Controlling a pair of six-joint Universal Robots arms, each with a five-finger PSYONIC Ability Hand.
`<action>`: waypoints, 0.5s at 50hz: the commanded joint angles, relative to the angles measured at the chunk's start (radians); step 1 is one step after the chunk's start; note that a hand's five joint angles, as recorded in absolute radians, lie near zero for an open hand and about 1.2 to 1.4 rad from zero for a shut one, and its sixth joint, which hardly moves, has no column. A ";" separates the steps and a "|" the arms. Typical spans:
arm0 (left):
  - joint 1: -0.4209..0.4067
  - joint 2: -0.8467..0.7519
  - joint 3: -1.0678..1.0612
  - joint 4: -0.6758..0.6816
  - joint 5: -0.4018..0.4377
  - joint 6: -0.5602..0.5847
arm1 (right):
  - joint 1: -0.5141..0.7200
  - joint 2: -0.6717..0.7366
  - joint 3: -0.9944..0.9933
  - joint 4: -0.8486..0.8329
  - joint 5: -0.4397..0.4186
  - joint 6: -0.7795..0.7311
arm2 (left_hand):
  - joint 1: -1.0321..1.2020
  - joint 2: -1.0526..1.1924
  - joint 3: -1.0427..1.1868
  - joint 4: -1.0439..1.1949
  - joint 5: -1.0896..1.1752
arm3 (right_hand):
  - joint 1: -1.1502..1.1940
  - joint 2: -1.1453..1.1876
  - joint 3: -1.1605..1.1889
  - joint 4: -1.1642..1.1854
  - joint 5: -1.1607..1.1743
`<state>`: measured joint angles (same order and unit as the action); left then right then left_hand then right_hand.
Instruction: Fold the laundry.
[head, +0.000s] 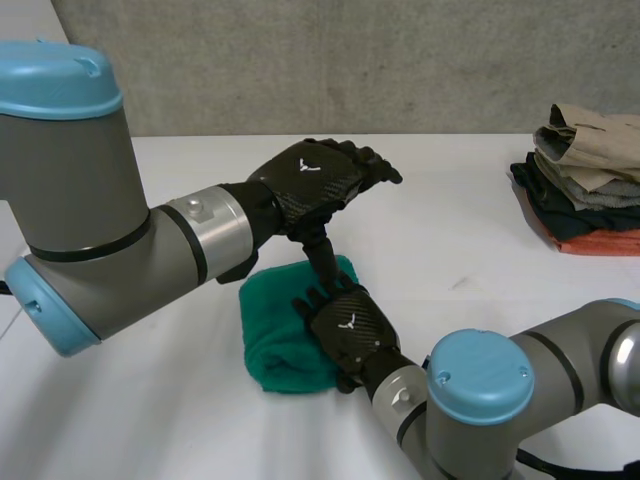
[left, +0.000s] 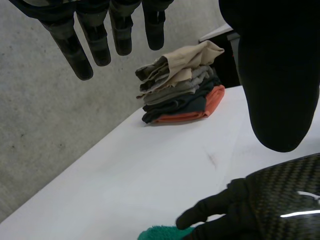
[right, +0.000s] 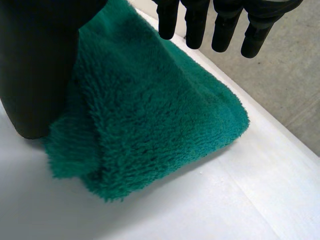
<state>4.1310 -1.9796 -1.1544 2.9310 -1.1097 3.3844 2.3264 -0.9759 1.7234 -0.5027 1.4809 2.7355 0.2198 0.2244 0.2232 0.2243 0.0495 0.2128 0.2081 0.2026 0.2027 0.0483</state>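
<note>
The left hand (head: 318, 180) hangs above the table (head: 150, 420), its fingers (left: 95, 40) straight and holding nothing, thumb pointing down. The right hand (head: 348, 330) lies flat on the green towel (head: 280, 345), with its fingers (right: 200, 25) straight too. The towel is folded and lies near the robot; its long axis seems to run away from the robot. In the right wrist view, its fluffy layers show near the thumb. The left wrist view shows the stack of clothes (left: 180, 90): beige on top, orange lowest. Each hand has a small white mark (head: 350, 322), which I cannot read.
</note>
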 joint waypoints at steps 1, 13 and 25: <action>-0.003 -0.005 -0.008 0.005 -0.010 -0.002 | -0.001 0.031 -0.037 -0.048 -0.002 -0.036 | 0.026 0.021 0.023 0.022 0.022 | -0.014 -0.009 -0.003 -0.003 -0.024; 0.000 -0.001 -0.008 0.005 -0.010 -0.003 | -0.001 0.109 -0.159 -0.054 -0.016 -0.036 | 0.026 0.021 0.023 0.022 0.022 | 1.042 1.047 1.052 1.052 1.032; 0.044 0.053 0.002 0.008 -0.018 -0.003 | -0.104 0.077 -0.366 -0.050 -0.019 -0.020 | 0.026 0.021 0.023 0.022 0.022 | 1.183 1.188 1.194 1.194 1.173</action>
<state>4.1442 -1.9652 -1.1578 2.9367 -1.1207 3.3808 2.3036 -0.8693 1.4674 -0.5565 1.4668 2.7074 0.2195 0.2244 0.2234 0.2245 0.0494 1.0223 1.1390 1.1485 1.1881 0.9255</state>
